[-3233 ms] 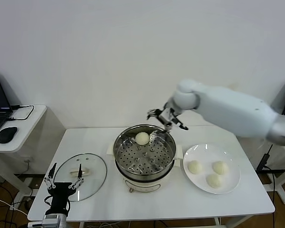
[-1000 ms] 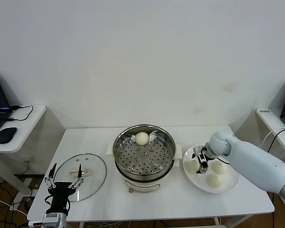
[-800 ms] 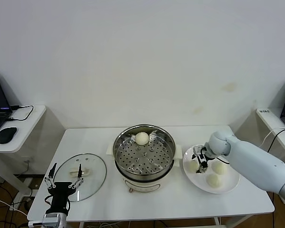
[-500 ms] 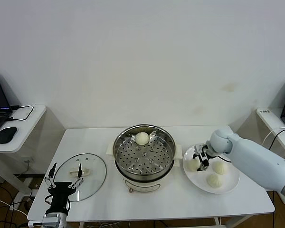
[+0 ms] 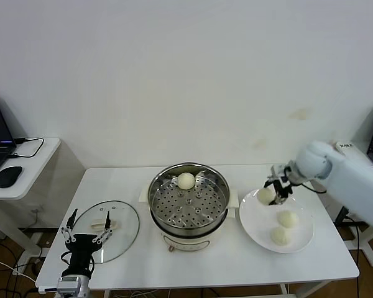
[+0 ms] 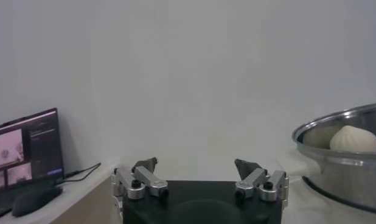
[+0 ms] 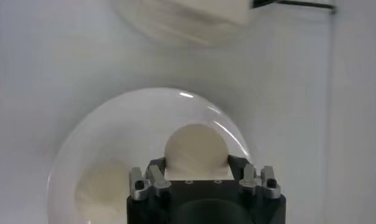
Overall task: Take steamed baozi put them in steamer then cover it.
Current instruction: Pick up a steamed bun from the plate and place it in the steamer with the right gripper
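Head view: right gripper (image 5: 275,189) holds baozi (image 5: 265,195).

Right gripper (image 5: 275,188) raised at 3 o'clock, arm reaching in from the right, jaws closed on a bun (image 5: 265,195). Left gripper (image 5: 87,227) parked low at 7 o'clock, jaws spread.

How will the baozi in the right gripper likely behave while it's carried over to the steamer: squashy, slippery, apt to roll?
The baozi looks soft and rounded, so the right gripper shut on it could probably dent it. Its smooth skin may slip if the hold is light. Set down on the steamer tray, its round shape might roll a little, though the one already there sits still.
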Tool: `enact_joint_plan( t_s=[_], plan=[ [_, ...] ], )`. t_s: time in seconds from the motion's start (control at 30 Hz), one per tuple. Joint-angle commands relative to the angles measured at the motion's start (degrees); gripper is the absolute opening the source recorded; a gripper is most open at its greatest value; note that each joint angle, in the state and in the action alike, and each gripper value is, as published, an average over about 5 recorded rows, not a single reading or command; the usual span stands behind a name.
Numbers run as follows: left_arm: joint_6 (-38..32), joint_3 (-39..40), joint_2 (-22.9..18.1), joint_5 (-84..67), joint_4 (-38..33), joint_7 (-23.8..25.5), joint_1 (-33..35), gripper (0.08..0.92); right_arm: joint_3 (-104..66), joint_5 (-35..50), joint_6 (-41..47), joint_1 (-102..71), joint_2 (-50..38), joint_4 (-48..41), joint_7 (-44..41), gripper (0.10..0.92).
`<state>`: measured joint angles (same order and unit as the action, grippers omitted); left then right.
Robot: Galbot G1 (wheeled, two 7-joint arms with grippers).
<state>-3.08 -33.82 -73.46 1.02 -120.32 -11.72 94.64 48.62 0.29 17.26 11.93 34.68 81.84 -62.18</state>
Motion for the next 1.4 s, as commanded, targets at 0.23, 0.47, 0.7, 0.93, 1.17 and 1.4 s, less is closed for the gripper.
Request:
enact_joint_plan(
  t_s=[0.23,0.47,0.7,0.93,1.17,1.4],
  plan=[
    [0.12,-0.48,0.43,-0.21,-0.09,0.13,-0.24,0.823,12.79,19.57,9.52,20.65,11.38,5.68,7.04,0.662],
    [0.02,-1.85,0.34,-0.75,-0.05,0.09,0.13,0.823,14.86,24.86,14.57,17.42,23.61,2.44,11.48,0.670],
    [-0.05,-2.39,-0.07,-0.75,-0.27,0.08,0.39,0.823,16.11,26.38,17.90,13.08,31.02,0.08,14.77,0.670],
    [-0.25,-2.42,-0.42,-0.70,-0.20,0.06,0.53,0.823,15.29,26.64,19.53,10.09,36.48,-3.15,17.74,0.670],
    [-0.54,-2.74,-0.49,-0.78,-0.11,-0.01,0.71,0.823,15.63,25.74,21.39,8.51,39.14,-5.97,18.93,0.670],
    [-0.68,-2.83,-0.49,-1.04,0.06,-0.03,0.78,0.823,16.83,21.40,22.01,8.11,38.58,-6.87,16.93,0.670]
  ],
)
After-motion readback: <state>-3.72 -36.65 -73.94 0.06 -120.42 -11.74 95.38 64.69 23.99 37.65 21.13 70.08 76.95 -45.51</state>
